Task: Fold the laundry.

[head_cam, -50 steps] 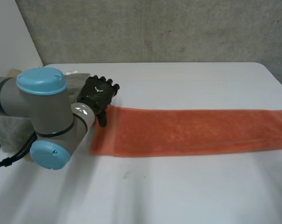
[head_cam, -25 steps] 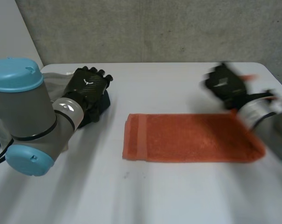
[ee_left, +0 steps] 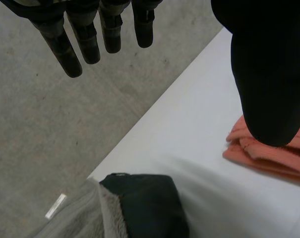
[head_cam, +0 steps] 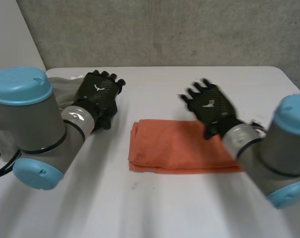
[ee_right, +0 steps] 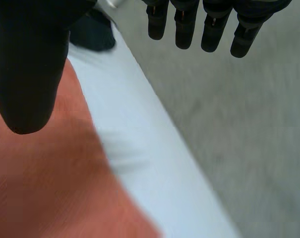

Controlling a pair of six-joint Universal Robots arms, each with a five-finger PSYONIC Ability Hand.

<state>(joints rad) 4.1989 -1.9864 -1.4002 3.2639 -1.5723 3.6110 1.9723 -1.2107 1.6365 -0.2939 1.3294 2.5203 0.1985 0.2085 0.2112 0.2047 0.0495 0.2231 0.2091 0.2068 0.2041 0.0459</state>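
**Left hand (head_cam: 99, 96) hangs empty beside a folded orange towel (head_cam: 179, 148)**

The left hand, fingers straight and spread wide of the thumb, holds nothing and hovers just left of the towel's far left corner. A grey cloth (head_cam: 65, 89) lies further left of the towel. The towel rests flat on the white desk (head_cam: 154, 208) in stacked layers. Its long axis runs left to right, and its left end is thick and rounded. Over the towel's far right part the right hand (head_cam: 211, 106) is likewise spread and empty, thumb above the cloth. The terry looks soft, light and limp, and is likely to sag or shed a layer if lifted carelessly. The surest hold would be a pinch at the corners of one short end, catching every layer.
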